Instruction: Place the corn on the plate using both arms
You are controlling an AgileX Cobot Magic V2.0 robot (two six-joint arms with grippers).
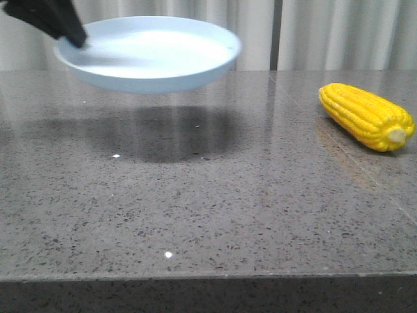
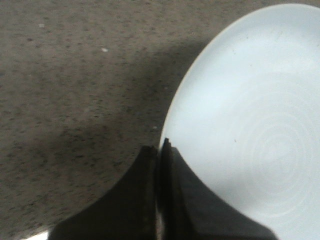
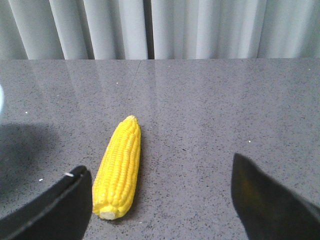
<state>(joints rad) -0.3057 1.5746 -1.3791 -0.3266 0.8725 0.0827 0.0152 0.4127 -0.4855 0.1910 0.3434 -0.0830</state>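
Grey speckled table (image 1: 215, 215) below you. Plate (image 1: 156, 81) airborne over its left half, left gripper (image 2: 160, 150) clamped on rim. Corn (image 1: 367, 116) lies flat at table's right, well apart from plate. Your right gripper (image 3: 160, 192) spread wide, corn beside one finger, untouched.

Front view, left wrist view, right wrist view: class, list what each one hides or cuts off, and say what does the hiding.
- Front view: the right end effector is out of frame; the left end effector is cut by the top left corner.
- Left wrist view: the plate runs past the edge; the corn is absent.
- Right wrist view: the corn shows whole, but the right end effector fingers are cropped below, behind their tips.
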